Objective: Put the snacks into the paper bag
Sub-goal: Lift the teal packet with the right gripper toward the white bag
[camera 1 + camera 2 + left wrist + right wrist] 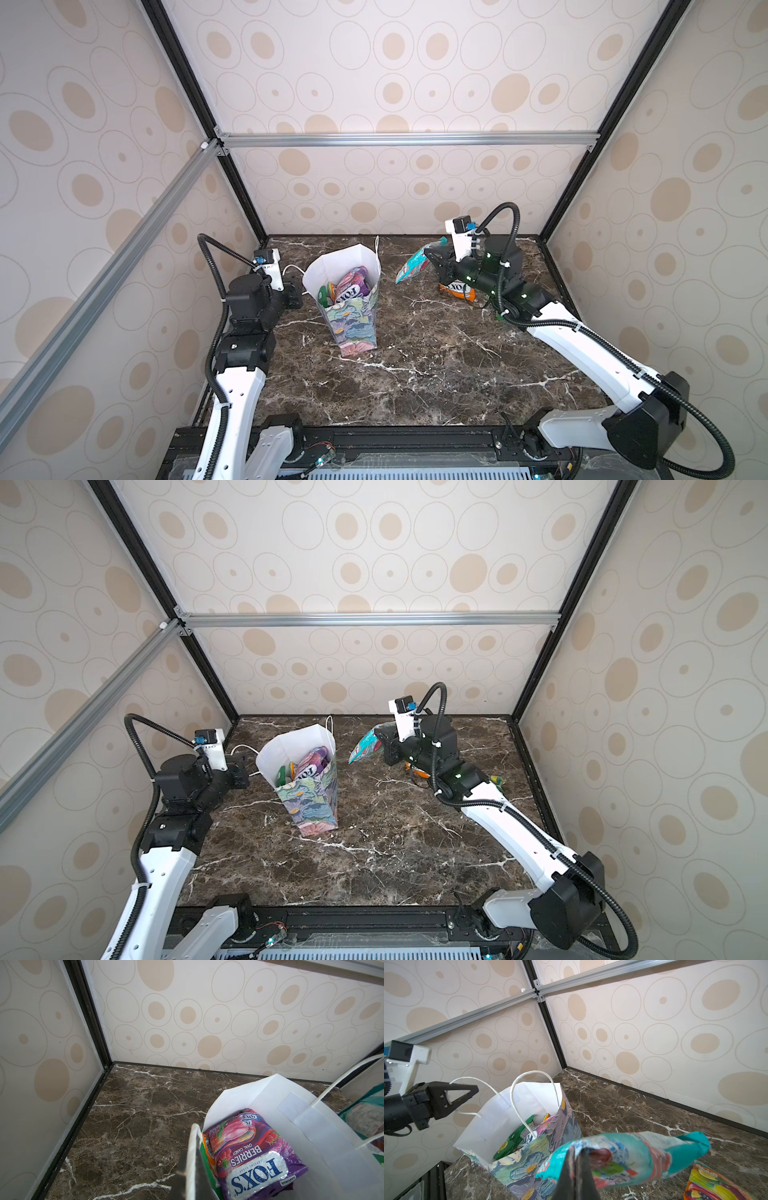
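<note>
The paper bag (357, 328) (316, 808) stands upright left of the table's middle, its mouth open. Inside lie a purple FOX'S snack packet (253, 1159) (351, 286) and a green one (510, 1142). My left gripper (192, 1153) (473, 1089) is shut on one white cord handle (194, 1138), at the bag's left rim. My right gripper (575, 1151) (436, 259) is shut on a teal snack packet (633, 1157) (411, 266) (365, 746), held in the air just right of the bag's mouth. An orange packet (459, 291) lies on the table under the right arm.
A multicolour fruit packet (712, 1184) lies on the marble table (415, 374) beside the right gripper, and a green-yellow packet corner (496, 780) shows behind the right forearm. Patterned walls with black frame posts close the back and both sides.
</note>
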